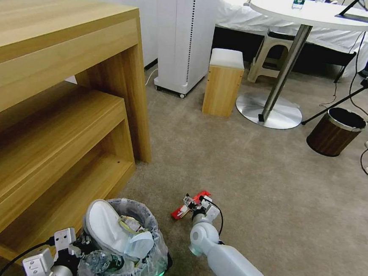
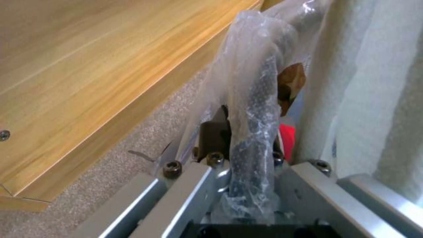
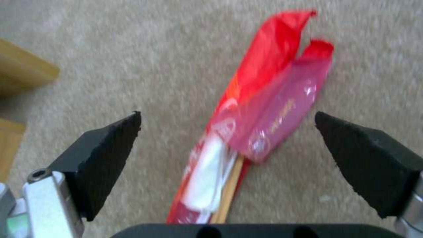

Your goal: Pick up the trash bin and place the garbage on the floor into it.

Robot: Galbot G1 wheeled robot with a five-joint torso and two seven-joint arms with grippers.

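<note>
the small round black trash bin lined with a crinkled clear plastic bag (image 1: 139,253) sits at about 7 o'clock in the head view, beside the low shelf of the light wooden table (image 1: 54,115), and is already well filled: a white slipper (image 1: 104,227), a small plastic bottle (image 1: 102,261) and crumpled paper lie inside it. the left end effector (image 1: 71,248) is at the bin's 9 o'clock side, pressed together on the bag-covered rim (image 2: 253,138), as the left wrist view shows at close range; whether the bin is lifted or resting on the beige short-pile carpet floor (image 1: 253,169) cannot be told. the right end effector (image 1: 195,205) is at about 6 o'clock, low over the floor, its black pads (image 3: 105,155) spread wide on either side of a red plastic wrapper holding a wooden stick and white paper (image 3: 260,115), which lies flat on the carpet, not yet touched. judgement: the bin is secured and most of the litter appears collected; this wrapper is the one piece seen still on the floor, so the task looks near its end, with one grasp and one drop outstanding.
</note>
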